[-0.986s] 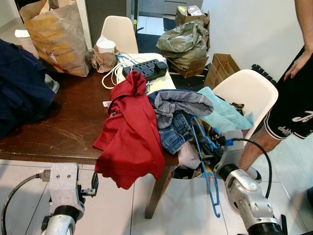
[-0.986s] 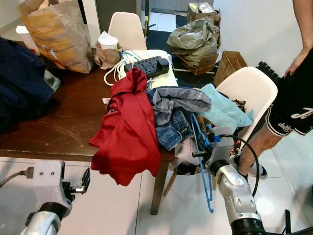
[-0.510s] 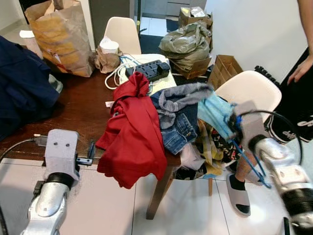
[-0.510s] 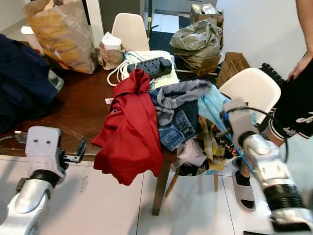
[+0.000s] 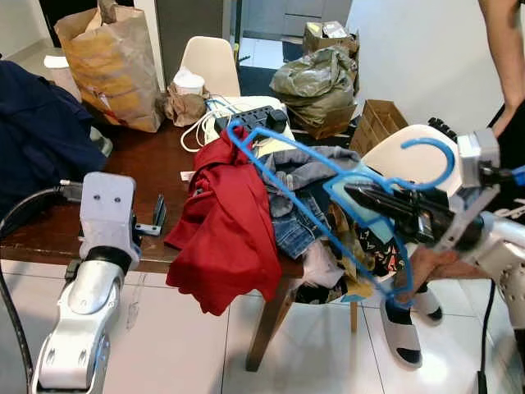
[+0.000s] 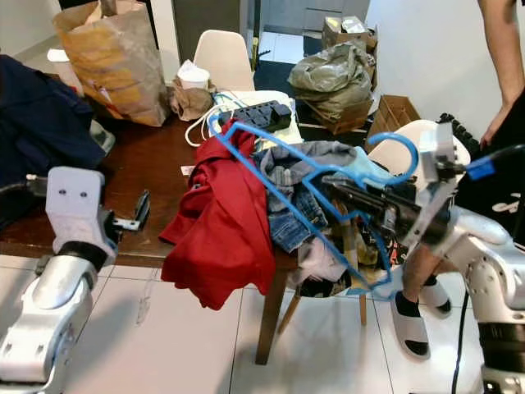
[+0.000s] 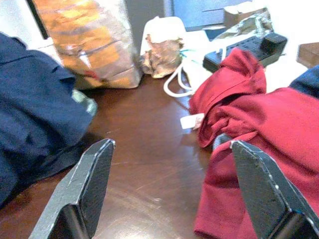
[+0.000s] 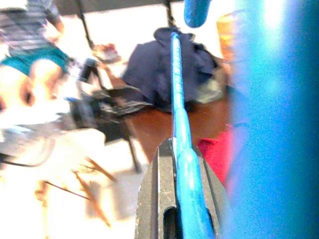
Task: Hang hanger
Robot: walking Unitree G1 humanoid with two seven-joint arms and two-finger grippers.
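Right gripper [image 5: 365,195] had lifted the blue hanger [image 5: 303,209] clear of the clothes pile [image 5: 308,197]; a second ago it hung low by the chair [image 5: 410,156]. Fingers clamped on one hanger arm, hanger raised over the table's [image 5: 131,205] right end, hook to the right. Pickup looked done; no rail visible to hang on. Left gripper [image 7: 169,189] spread open, empty, near the red garment [image 5: 230,222]. Right wrist view blurred. Person [image 5: 509,82] cut off at right.

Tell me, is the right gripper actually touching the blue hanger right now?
Touching. In the right wrist view the blue hanger runs straight between the closed fingers of the right gripper, and the left eye view shows it lifted above the clothes pile.
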